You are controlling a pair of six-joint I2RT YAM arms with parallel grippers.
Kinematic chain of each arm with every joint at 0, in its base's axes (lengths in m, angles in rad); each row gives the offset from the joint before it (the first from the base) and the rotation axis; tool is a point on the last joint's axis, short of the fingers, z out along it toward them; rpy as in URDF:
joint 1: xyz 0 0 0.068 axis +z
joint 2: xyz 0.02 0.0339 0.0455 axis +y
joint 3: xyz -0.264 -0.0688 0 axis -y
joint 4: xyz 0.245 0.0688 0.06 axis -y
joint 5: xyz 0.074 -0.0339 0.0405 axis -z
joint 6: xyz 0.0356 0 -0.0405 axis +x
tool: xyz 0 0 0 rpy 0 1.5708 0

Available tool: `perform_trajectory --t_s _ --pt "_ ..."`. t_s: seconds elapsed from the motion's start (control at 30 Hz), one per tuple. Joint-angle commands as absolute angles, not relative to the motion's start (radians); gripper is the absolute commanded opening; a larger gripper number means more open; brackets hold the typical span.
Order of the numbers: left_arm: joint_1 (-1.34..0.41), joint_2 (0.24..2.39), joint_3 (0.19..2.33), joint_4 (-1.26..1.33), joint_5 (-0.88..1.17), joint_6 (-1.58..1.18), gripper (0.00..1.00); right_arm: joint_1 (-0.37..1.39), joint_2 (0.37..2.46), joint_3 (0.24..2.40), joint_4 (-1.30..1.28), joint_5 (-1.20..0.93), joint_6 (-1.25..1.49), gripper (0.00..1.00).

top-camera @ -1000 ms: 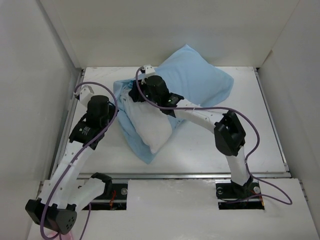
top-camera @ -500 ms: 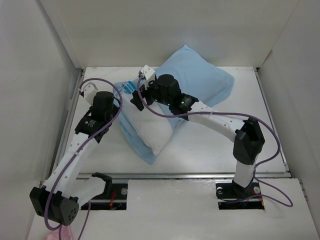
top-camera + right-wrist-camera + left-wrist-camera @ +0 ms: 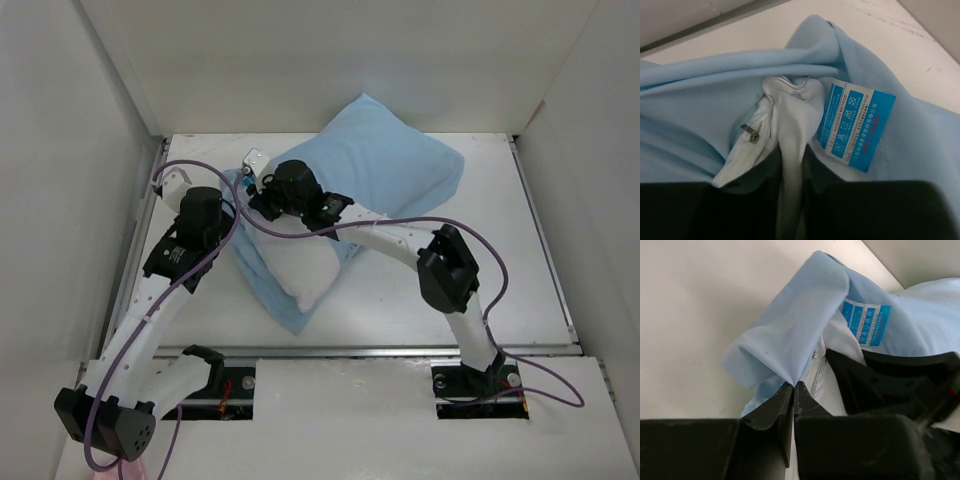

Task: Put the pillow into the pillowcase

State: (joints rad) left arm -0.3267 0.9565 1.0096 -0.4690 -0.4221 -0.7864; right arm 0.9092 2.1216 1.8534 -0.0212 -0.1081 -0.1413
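The pillowcase [image 3: 400,165] is light blue and covers the far right part of the white pillow [image 3: 300,270], whose near left end sticks out bare. My left gripper [image 3: 233,205] is at the sleeve's open left edge. In the left wrist view it [image 3: 794,384] is shut on a bunched fold of the pillowcase [image 3: 790,335]. My right gripper [image 3: 258,195] sits just beside it. In the right wrist view it [image 3: 790,167] pinches a ridge of the pillow [image 3: 790,107] next to the blue tag [image 3: 855,127] and a small zipper pull [image 3: 752,134].
White walls [image 3: 70,150] close in the table on the left, back and right. A metal rail [image 3: 330,352] runs along the near edge. Purple cables [image 3: 520,270] loop off both arms.
My right gripper let go, shifted left towards the left gripper and closed again on the pillow's corner; its elbow swung back in. The left gripper kept its hold on the pillowcase.
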Motion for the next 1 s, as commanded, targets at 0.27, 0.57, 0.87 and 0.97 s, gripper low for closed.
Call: perform_trajectory --t_s 0.27,0.57,0.87,0.97 --pt "-0.321 0.839 1.212 -0.544 -0.659 -0.819 0.0 0.92 2.27 1.87 -0.298 0.394 -0.026 0.0" --pt "-0.321 0.839 1.25 -0.551 -0.663 -0.827 0.0 0.92 2.397 1.974 -0.564 0.527 0.083 0.0" --pt "-0.321 1.003 1.129 -0.569 -0.517 -0.883 0.13 0.92 2.2 1.835 -0.331 0.191 -0.015 0.04" --pt "-0.311 1.028 1.118 -0.598 -0.508 -0.914 0.13 0.92 2.137 1.784 -0.287 0.077 -0.096 0.31"
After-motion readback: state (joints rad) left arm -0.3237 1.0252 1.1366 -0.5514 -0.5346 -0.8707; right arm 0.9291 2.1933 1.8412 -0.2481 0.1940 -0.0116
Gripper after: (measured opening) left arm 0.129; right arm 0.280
